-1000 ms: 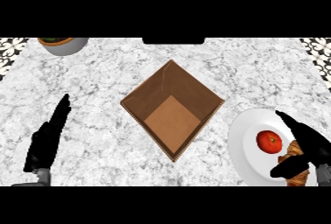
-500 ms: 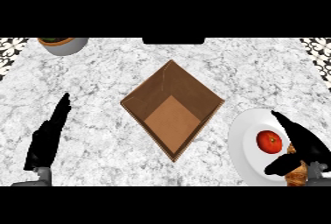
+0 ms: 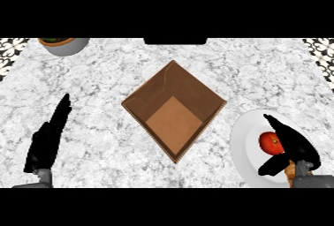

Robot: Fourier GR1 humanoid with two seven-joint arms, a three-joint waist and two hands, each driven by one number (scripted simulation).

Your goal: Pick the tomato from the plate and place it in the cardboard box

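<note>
1. The step in hand is the grasp: the tomato (image 3: 272,143) lies on the white plate (image 3: 246,132), to the right of the cardboard box (image 3: 173,109), and it is not yet lifted.
2. The right hand (image 3: 291,148) sits over the plate on the side away from the box, its fingers (image 3: 274,124) stretched past the tomato's far side and its thumb reaching under the near side. The fingers look open around the tomato, bracketing it rather than closed on it; whether they touch it I cannot tell.
3. The next move, as I judge it, calls for closing fingers and thumb on the tomato, lifting it above the plate, carrying it left toward the box and letting it go over the open middle.
4. The box lies as a diamond, open-topped, its brown floor showing; its right corner comes just beside the plate's rim, so the carry is short but must pass above the box wall.
5. An orange-brown thing (image 3: 287,169) lies on the plate by the wrist, partly hidden; it could be nudged.
6. The left hand (image 3: 47,141) rests on the table (image 3: 104,79) well left of the box, fingers straight.
7. A grey bowl (image 3: 63,45) stands far beyond the box, to its upper left, out of the way.
</note>
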